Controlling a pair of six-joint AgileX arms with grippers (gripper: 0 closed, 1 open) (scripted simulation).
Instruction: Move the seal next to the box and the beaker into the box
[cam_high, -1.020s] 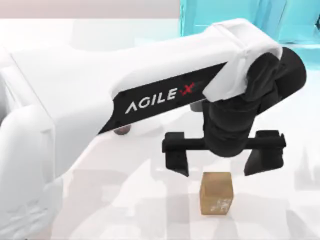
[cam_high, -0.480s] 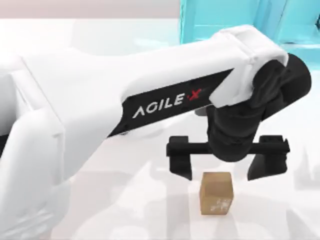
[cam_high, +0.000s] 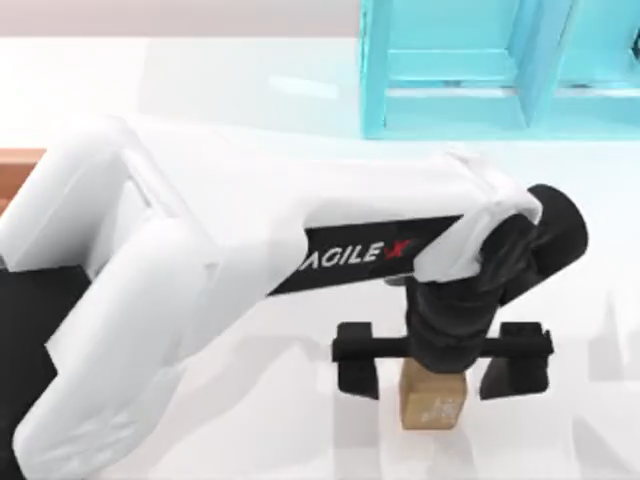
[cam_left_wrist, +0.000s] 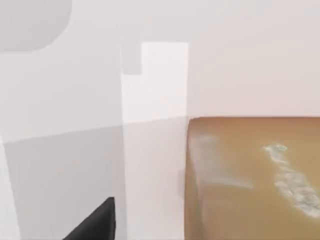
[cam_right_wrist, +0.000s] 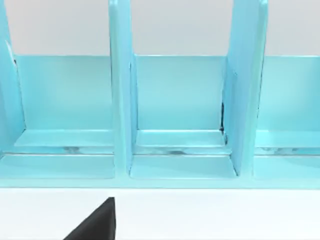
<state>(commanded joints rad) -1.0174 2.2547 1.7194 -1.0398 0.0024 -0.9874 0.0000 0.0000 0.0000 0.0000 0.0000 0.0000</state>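
**Left gripper straddles the seal**

The left gripper (cam_high: 443, 368) hangs spread wide, one finger on each side of the seal (cam_high: 432, 405), neither finger visibly touching it. The seal stands upright on the white table (cam_high: 250, 90), well in front of the turquoise shelf (cam_high: 480, 70). A corner of the box (cam_high: 15, 175) shows far left of the seal.

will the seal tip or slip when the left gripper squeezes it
Probably neither. The seal looks like a solid block with flat sides, so the open left gripper, fingers either side of it, should get flat contact. It looks stiff, so unlikely to deform. It stands upright on the table, so an off-centre push could tip it.
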